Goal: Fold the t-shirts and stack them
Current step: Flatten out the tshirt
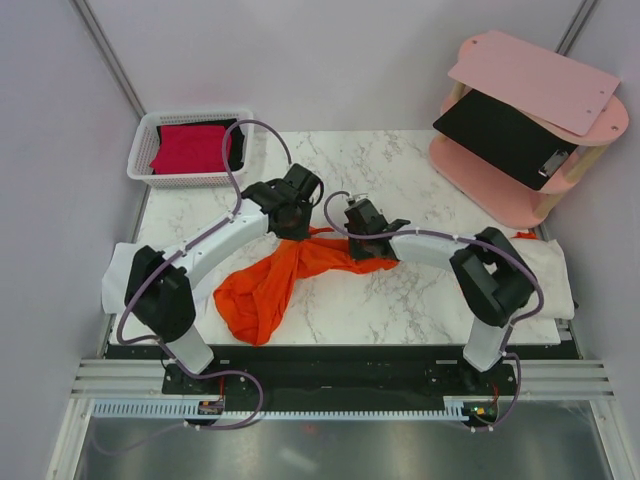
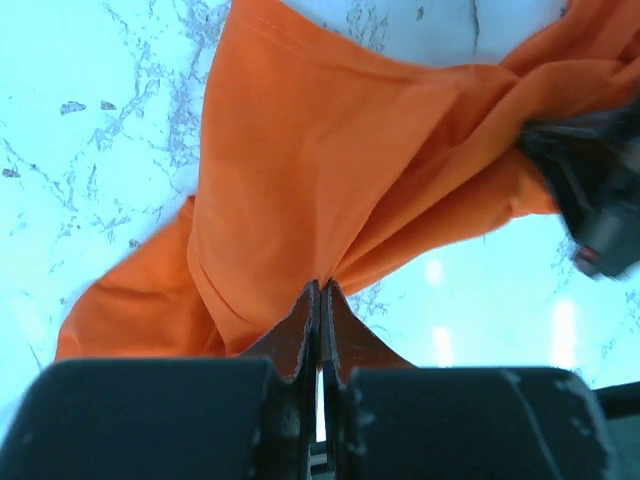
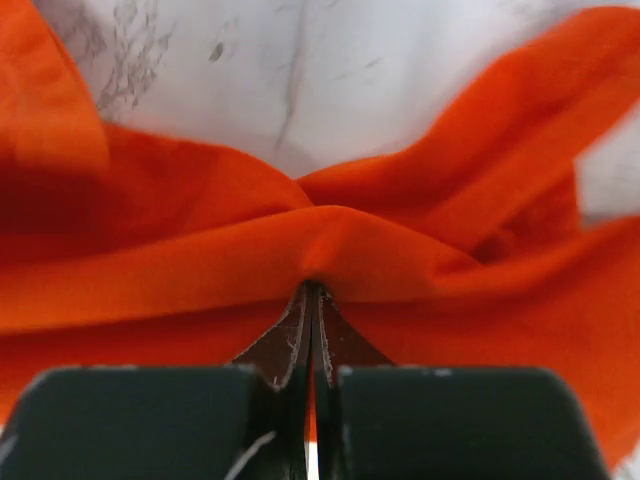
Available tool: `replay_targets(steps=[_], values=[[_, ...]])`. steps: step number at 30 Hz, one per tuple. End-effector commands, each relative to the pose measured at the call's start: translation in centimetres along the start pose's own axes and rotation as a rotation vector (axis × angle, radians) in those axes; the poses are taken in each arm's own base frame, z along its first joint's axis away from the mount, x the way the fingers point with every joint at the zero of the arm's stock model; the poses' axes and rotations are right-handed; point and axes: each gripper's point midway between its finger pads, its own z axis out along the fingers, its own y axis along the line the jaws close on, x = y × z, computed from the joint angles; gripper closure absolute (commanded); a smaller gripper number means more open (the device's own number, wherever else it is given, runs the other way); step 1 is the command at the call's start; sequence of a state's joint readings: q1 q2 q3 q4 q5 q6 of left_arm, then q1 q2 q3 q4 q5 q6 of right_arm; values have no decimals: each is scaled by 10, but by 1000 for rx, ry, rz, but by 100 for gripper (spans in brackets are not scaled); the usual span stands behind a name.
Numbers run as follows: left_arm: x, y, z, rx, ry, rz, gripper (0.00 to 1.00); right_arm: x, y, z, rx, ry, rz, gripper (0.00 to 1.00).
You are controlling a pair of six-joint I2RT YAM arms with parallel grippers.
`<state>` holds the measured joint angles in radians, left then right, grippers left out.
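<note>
left gripper (image 2: 320, 288): clamped on orange shirt (image 2: 330, 150)
right gripper (image 3: 313, 288): clamped on shirt fold
table (image 1: 400, 170): open marble beyond shirt

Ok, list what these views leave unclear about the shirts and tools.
- Top view: left tool and right tool tips hidden under their wrists.
- Every view: orange shirt bunched; collar and sleeves lost in folds.
- Top view: red shirt covers black cloth in basket; count unknown.
- Left wrist view: right tool blurred.
</note>
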<state>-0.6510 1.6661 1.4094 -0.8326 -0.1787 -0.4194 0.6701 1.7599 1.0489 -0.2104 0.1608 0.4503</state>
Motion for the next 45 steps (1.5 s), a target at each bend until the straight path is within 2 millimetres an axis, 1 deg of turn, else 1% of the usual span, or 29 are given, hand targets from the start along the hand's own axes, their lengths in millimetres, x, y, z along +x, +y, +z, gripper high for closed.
replay_targets(steps=[1, 3, 6, 8, 11, 12, 14, 15, 16, 17, 18, 21, 24, 25, 26, 27, 28, 29, 30, 31, 32, 33, 34, 37, 39, 40, 42, 44, 45], values=[[-20, 17, -36, -41, -70, 22, 98, -4, 24, 18, -72, 61, 4, 100], [-20, 24, -39, -62, -64, 22, 98, -1, 21, 27, -43, 79, -3, 100], [-17, 32, -39, -82, -51, 15, 94, 0, 4, 36, 56, 89, -13, 100], [-13, 36, -35, -92, -34, 10, 92, -2, -5, 44, 104, 98, -20, 100], [-7, 38, -28, -103, -14, 5, 88, 1, -21, 52, 164, 131, -22, 100], [-6, 38, -26, -106, -11, 5, 85, 2, -30, 54, 183, 145, -14, 100], [-3, 40, -22, -115, 4, 9, 82, 4, -41, 58, 207, 165, -13, 100], [-2, 41, -19, -121, 9, 10, 82, 5, -51, 58, 227, 179, -4, 100], [0, 42, -16, -130, 15, 11, 86, 7, -56, 59, 236, 187, -1, 100], [1, 44, -16, -139, 15, 4, 93, 9, -62, 59, 249, 196, -1, 100], [0, 47, -15, -158, 10, 1, 98, 8, -71, 58, 266, 198, 10, 100], [-4, 52, -20, -179, -15, -9, 98, 10, -89, 57, 289, 209, 20, 100], [-11, 54, -32, -178, -57, -11, 98, 8, -97, 53, 298, 206, 9, 100], [-12, 53, -33, -168, -58, -8, 98, 4, -97, 49, 296, 195, 10, 100], [-12, 50, -31, -145, -46, 0, 98, 4, -98, 47, 296, 193, 9, 100], [-12, 46, -30, -128, -39, 5, 90, 3, -98, 44, 293, 191, 7, 100], [-11, 42, -27, -109, -28, 10, 83, -4, -96, 37, 282, 169, 9, 100], [-10, 37, -23, -85, -19, 7, 71, -1, -96, 33, 275, 171, 4, 100], [-5, 35, -17, -75, -1, 9, 55, -3, -96, 28, 271, 161, 6, 98], [-5, 31, -13, -57, 2, 10, 49, -7, -95, 17, 262, 138, 7, 96], [-8, 25, -10, -28, -10, 3, 41, -10, -94, 12, 255, 118, 11, 96], [-6, 23, -6, -17, -6, 3, 38, -14, -94, 6, 251, 102, 9, 95], [-5, 20, -4, -6, -7, 4, 36, -18, -94, -6, 249, 76, 12, 94], [-5, 13, 5, 26, -2, 1, 35, -28, -94, -22, 243, 27, 15, 93], [-3, 9, 11, 42, 8, 5, 36, -33, -94, -30, 239, 5, 18, 92], [1, 5, 17, 56, 33, 12, 37, -34, -94, -31, 238, 0, 20, 92], [4, 2, 21, 71, 40, 14, 37, -38, -92, -36, 231, -14, 25, 92], [10, -6, 20, 105, 48, 13, 37, -41, -91, -39, 226, -27, 30, 92], [8, -9, 18, 125, 31, 13, 37, -44, -90, -41, 223, -37, 32, 92]])
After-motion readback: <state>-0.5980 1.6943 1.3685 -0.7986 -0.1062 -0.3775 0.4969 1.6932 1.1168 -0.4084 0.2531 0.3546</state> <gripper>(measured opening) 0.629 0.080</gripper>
